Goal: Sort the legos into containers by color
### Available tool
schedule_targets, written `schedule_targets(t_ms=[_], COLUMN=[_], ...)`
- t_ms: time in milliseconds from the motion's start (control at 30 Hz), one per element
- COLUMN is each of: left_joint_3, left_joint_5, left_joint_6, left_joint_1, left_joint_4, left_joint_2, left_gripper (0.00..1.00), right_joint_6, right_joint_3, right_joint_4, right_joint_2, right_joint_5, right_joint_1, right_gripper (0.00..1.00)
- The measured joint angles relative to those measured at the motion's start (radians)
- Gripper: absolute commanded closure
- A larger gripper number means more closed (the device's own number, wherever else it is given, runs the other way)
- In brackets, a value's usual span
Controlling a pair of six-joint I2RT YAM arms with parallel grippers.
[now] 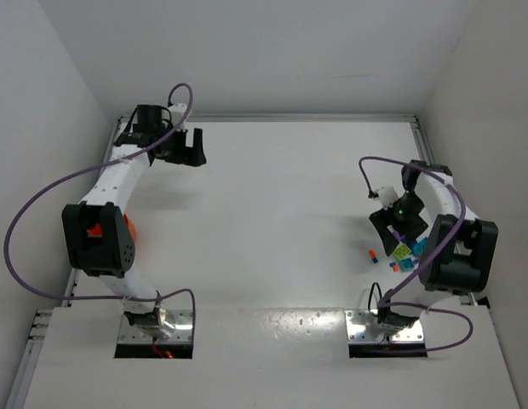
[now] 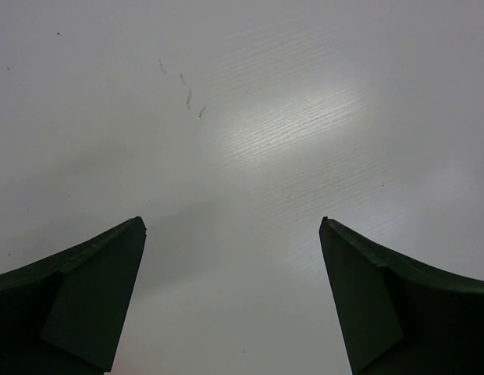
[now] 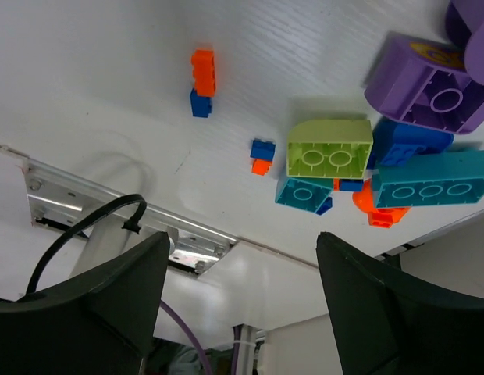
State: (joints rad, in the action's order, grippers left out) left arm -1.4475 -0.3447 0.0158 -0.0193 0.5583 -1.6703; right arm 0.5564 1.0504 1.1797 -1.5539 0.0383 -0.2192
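The legos lie in a heap (image 1: 404,253) by the right arm's base. The right wrist view shows a lime green brick (image 3: 329,148), teal bricks (image 3: 431,181), a purple piece (image 3: 425,86) and a blue one (image 3: 406,144). Two small orange-and-blue stacks (image 3: 201,82) (image 3: 262,155) lie apart to the left of the heap. My right gripper (image 3: 243,234) (image 1: 390,227) hangs open beside the heap and holds nothing. My left gripper (image 2: 232,221) (image 1: 194,150) is open over bare table at the far left. Of the containers, only an orange sliver (image 1: 131,230) shows behind the left arm.
White walls close the table in on the left, back and right. An aluminium rail (image 3: 125,205) and the right arm's base plate (image 1: 385,326) sit at the near edge, with purple cables looping off both arms.
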Motion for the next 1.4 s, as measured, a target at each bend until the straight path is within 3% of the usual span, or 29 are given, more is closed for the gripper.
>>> schedule_targets(t_ms=[200, 333, 633, 867, 1400], left_joint_3=[-0.037, -0.057, -0.087, -0.091, -0.117], left_joint_5=[-0.033, -0.041, -0.044, -0.044, -0.045], left_joint_6=[-0.029, -0.04, -0.055, -0.056, -0.081], left_joint_1=[0.023, 0.032, 0.041, 0.042, 0.049], left_joint_4=[-0.008, -0.011, -0.019, -0.019, -0.021], left_joint_2=[-0.065, -0.093, -0.097, -0.102, -0.133], left_gripper=[0.0, 0.0, 0.0, 0.0, 0.0], right_joint_6=[-0.029, -0.052, -0.107, -0.145, -0.157], right_joint_3=[0.015, 0.015, -0.09, -0.202, -0.203], right_joint_4=[-0.01, -0.037, -0.171, -0.256, -0.364], right_joint_2=[-0.081, -0.108, -0.104, -0.056, -0.113], right_joint_5=[-0.035, -0.063, -0.106, -0.144, -0.196], right_joint_1=[0.007, 0.008, 0.008, 0.007, 0.005], right_gripper=[0.25, 0.18, 0.13, 0.12, 0.12])
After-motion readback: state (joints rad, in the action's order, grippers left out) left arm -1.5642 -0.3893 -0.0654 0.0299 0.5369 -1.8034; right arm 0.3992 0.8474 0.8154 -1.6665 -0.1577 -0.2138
